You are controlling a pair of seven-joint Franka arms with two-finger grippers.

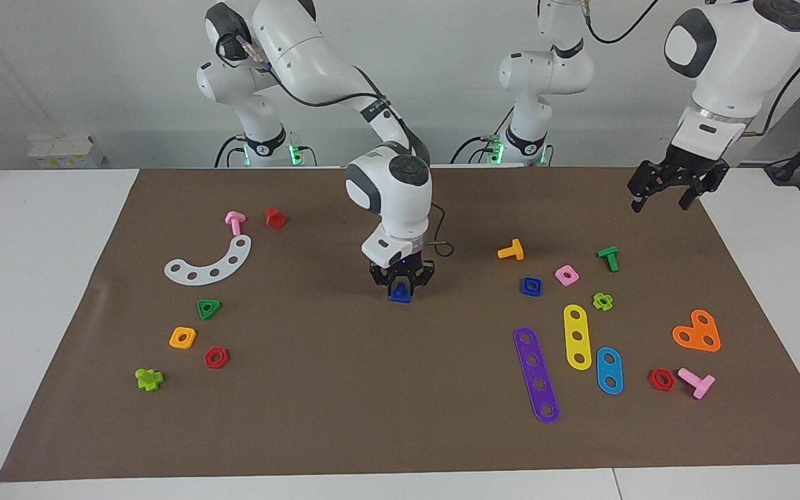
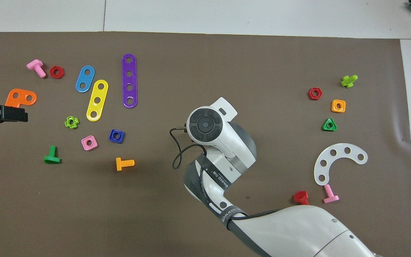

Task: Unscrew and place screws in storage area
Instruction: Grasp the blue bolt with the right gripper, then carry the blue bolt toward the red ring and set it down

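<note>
The right pincer (image 1: 401,283) stands upright over the middle of the brown worktop (image 1: 344,389), its fingers closing on the blue screw (image 1: 400,294), which seems to sit just at the mat's surface. Toward the left arm's end from it lie a blue square nut (image 1: 530,286) and an orange bolt (image 1: 512,251). The left pincer (image 1: 672,189) hangs open, waiting over the worktop's end.

My arms are glossy white shells with dark grey joint caps, black cables trailing; each black pincer (image 1: 401,283) hangs below a white wrist.
</note>
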